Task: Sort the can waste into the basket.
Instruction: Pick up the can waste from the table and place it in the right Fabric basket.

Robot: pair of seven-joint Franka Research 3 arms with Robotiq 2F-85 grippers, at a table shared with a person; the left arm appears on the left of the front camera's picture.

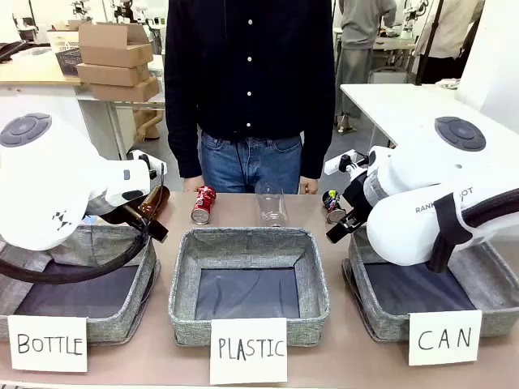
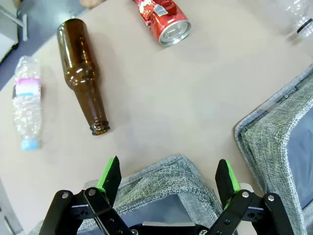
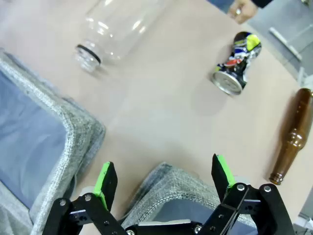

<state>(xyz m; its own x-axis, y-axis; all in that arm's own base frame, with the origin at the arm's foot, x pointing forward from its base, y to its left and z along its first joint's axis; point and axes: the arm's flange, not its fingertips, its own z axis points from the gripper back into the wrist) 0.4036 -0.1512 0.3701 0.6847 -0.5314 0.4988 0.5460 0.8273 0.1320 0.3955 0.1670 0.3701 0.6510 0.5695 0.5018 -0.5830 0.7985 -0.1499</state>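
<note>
The shiny red crushed can [image 1: 203, 204] lies at the far side of the table behind the middle bin, and it is at the top of the left wrist view [image 2: 164, 19]. The dark printed can [image 1: 332, 205] lies at the far right, in front of my right arm [image 3: 237, 63]. The grey CAN basket [image 1: 375, 316] stands at the front right with its white card [image 1: 444, 337]. My right gripper [image 3: 164, 169] hangs open over that basket's far corner [image 3: 166, 188], holding nothing. My left gripper [image 2: 167, 171] is open and empty over the BOTTLE bin's corner [image 2: 168, 181].
The PLASTIC bin [image 1: 182, 284] stands in the middle and the BOTTLE bin [image 1: 142, 288] at the left. Brown glass bottles [image 2: 83, 73] [image 3: 293, 137] and clear plastic bottles [image 1: 272, 204] [image 2: 27, 98] lie on the far half. A person [image 1: 251, 81] stands at the far edge.
</note>
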